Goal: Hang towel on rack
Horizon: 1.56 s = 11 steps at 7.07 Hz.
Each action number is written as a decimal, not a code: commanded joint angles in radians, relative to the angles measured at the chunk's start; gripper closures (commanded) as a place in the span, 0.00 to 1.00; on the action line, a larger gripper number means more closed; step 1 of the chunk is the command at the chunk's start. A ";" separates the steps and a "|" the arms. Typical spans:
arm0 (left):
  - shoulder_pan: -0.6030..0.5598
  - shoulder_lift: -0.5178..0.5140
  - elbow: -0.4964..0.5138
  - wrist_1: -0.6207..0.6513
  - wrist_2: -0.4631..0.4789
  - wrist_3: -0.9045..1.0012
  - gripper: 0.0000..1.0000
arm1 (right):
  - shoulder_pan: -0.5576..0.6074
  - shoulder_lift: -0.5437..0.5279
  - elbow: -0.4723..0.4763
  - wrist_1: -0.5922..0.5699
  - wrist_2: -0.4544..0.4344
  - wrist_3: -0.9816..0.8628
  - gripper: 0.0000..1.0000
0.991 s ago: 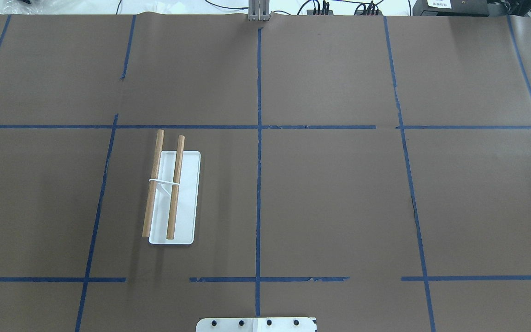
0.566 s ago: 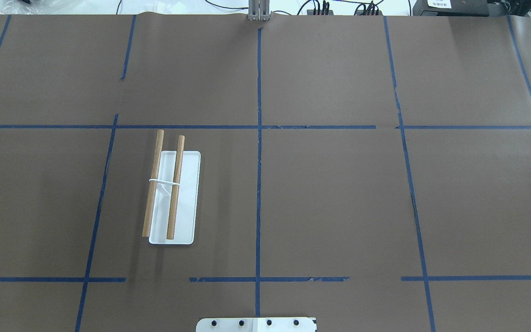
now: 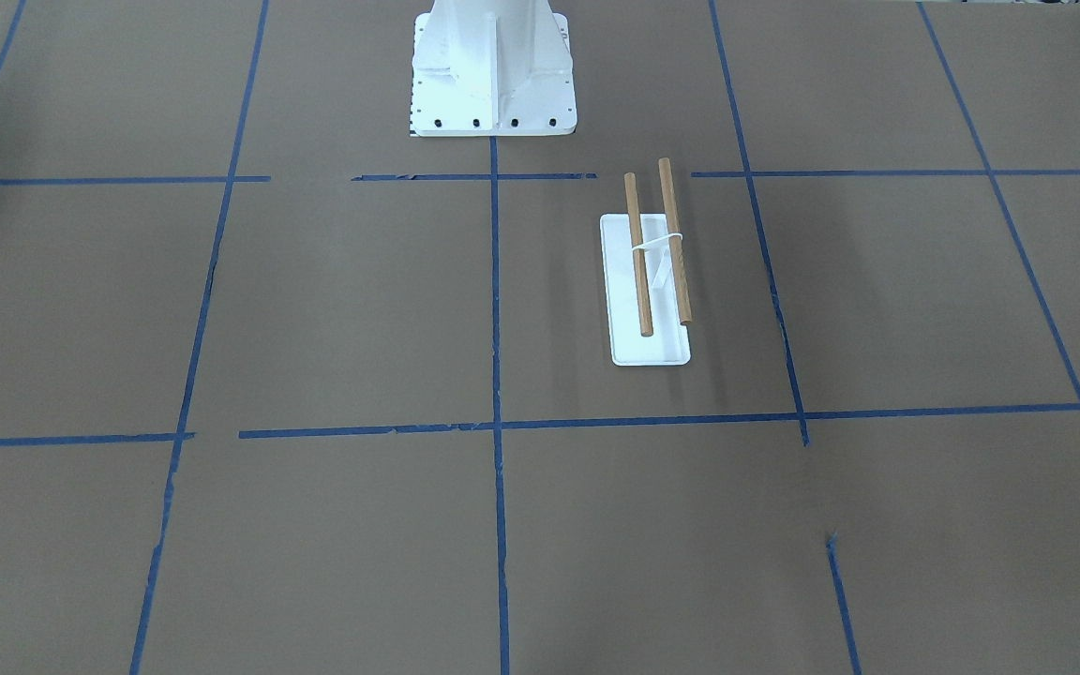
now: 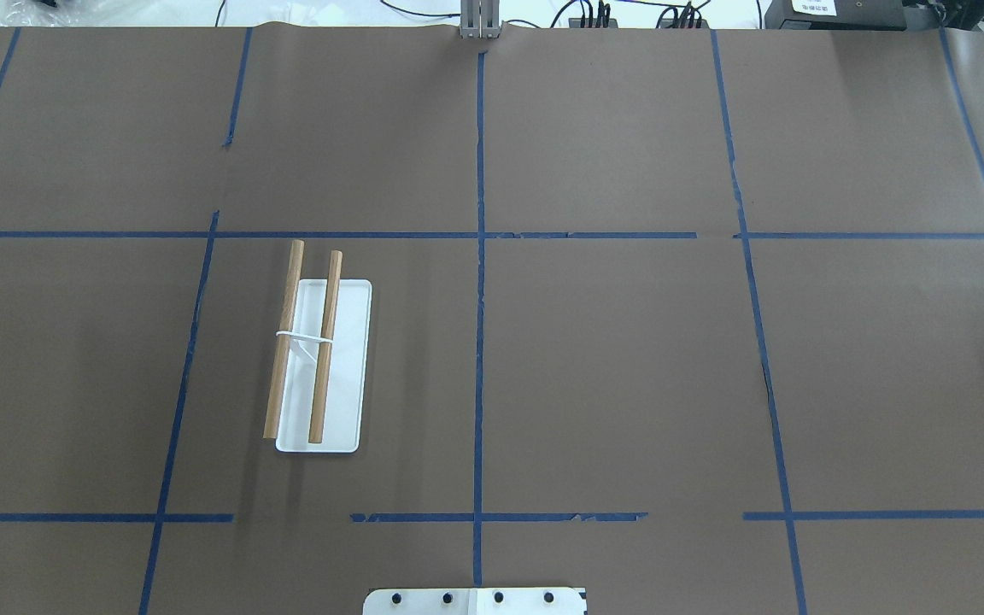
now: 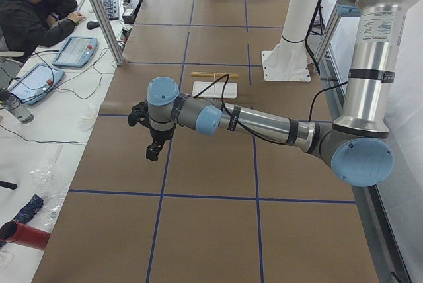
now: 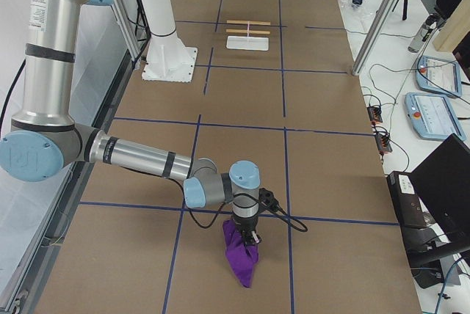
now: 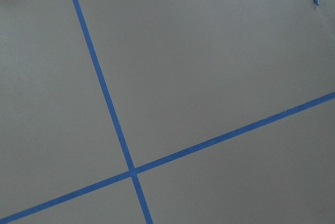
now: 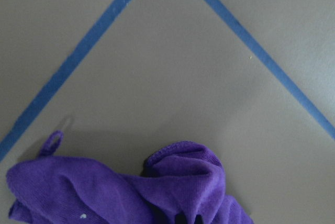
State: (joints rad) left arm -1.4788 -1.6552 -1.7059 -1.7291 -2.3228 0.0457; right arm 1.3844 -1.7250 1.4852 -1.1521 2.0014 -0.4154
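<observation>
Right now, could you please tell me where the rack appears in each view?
Front-facing: rack right of centre.
Overhead: rack left of centre.
Exterior left: rack upper middle, far.
Exterior right: rack top centre, far.
Left wrist: not in view.
Right wrist: not in view.
Shared landmark: white robot pedestal, near the rack.

Bare brown table lies on every side of the rack, and its two rods leave a narrow gap open from above. The white pedestal stands near it, and the left arm reaches across the table's left end
</observation>
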 commanded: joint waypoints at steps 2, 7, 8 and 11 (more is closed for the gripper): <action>0.000 -0.011 -0.015 -0.047 -0.001 0.000 0.00 | 0.002 0.205 0.142 -0.304 0.075 0.023 1.00; 0.128 -0.104 -0.015 -0.221 0.005 -0.301 0.00 | -0.224 0.433 0.346 -0.368 0.201 0.694 1.00; 0.194 -0.159 -0.015 -0.221 0.008 -0.461 0.00 | -0.269 0.488 0.372 -0.368 0.198 0.796 1.00; 0.354 -0.305 -0.050 -0.224 0.006 -1.018 0.00 | -0.460 0.570 0.458 -0.367 0.114 0.897 1.00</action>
State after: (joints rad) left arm -1.2027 -1.9026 -1.7388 -1.9512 -2.3179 -0.7276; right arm 1.0054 -1.1798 1.9044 -1.5188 2.1647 0.4576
